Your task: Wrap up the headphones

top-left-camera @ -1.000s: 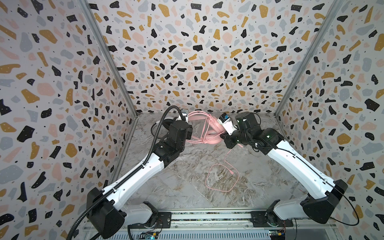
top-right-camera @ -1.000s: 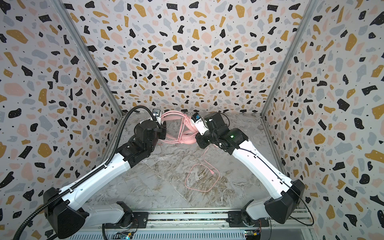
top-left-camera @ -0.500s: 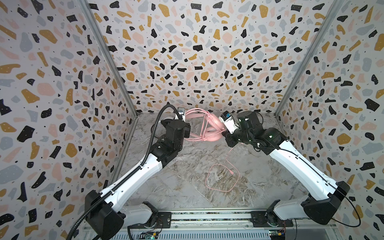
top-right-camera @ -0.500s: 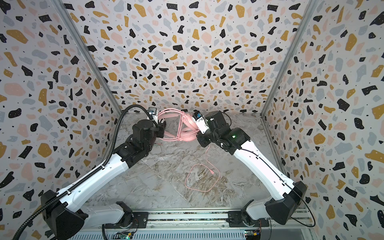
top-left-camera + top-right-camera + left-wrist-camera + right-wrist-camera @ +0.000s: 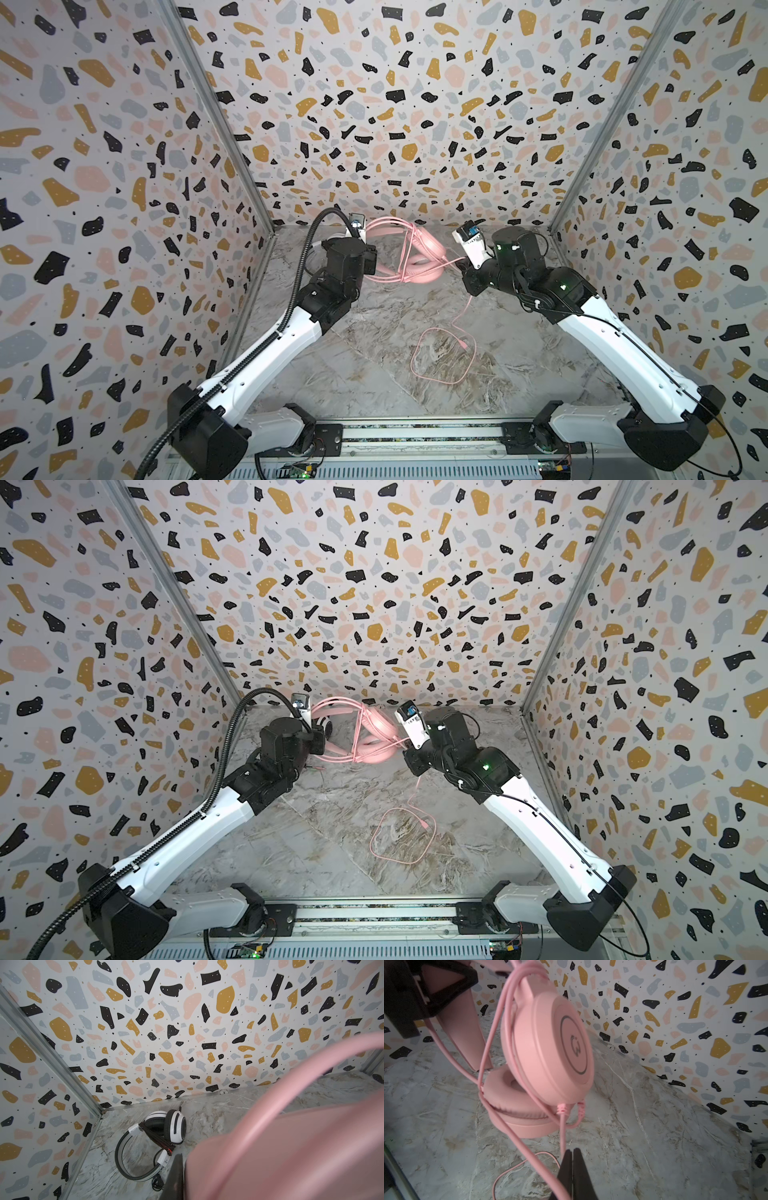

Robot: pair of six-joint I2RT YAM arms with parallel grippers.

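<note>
The pink headphones hang near the back wall with pink cable wound round them. My left gripper is shut on their headband; in the right wrist view its black jaws clamp the band. The round earcup stands upright above the other cup, which hangs well above the tabletop. My right gripper is shut on the pink cable just below the earcup. The cable's loose end lies in a loop on the table. The white-and-black headphones lie in the back left corner, black cable wound round them.
Patterned walls close in the marble tabletop on three sides, with metal corner posts. A rail carrying both arm bases runs along the front edge.
My right gripper has drawn to the right with the cable, pulling it tauter. The left gripper has shifted slightly back and left with the pink headphones.
</note>
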